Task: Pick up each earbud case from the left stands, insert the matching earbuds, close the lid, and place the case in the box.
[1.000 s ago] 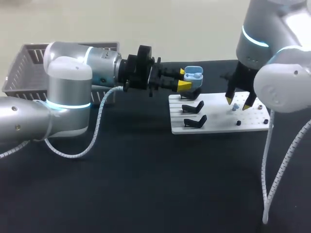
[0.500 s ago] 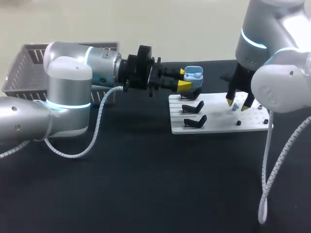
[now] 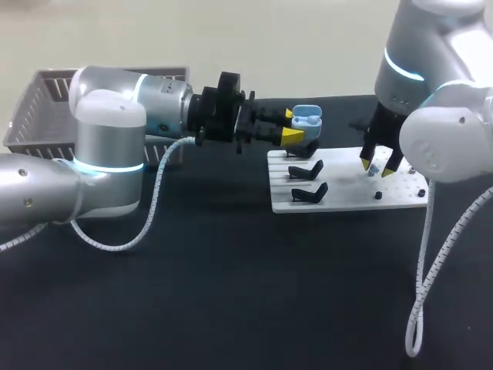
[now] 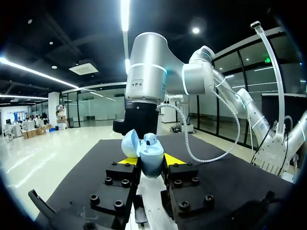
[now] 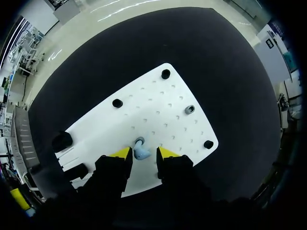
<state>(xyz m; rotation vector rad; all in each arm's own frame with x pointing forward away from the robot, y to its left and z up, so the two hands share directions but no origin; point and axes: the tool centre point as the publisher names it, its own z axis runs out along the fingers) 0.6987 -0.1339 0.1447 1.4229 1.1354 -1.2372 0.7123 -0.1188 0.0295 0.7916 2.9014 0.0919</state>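
Observation:
My left gripper [image 3: 295, 126] is shut on a light blue earbud case [image 3: 306, 119], held in the air behind the white board [image 3: 400, 196]. The case [image 4: 149, 155] has its lid up and shows one earbud inside, between the left gripper [image 4: 146, 161] fingers. My right gripper [image 3: 376, 166] points down over the board, open, with a small light blue earbud [image 3: 373, 170] between its yellow tips. From the right wrist, the earbud [image 5: 140, 153] sits on the board [image 5: 163, 110] inside the right gripper [image 5: 143, 153], with narrow gaps at both sides.
Three empty black stands [image 3: 306, 169] [image 3: 310, 193] sit on the board's left part. Small black pegs [image 5: 165, 74] [image 5: 207, 143] and a grey ring [image 5: 190, 109] dot the board. A grey basket [image 3: 38, 108] stands at the table's far left, behind my left arm.
The right gripper's fingers have come closer together around the earbud. The left arm and the case have kept still.

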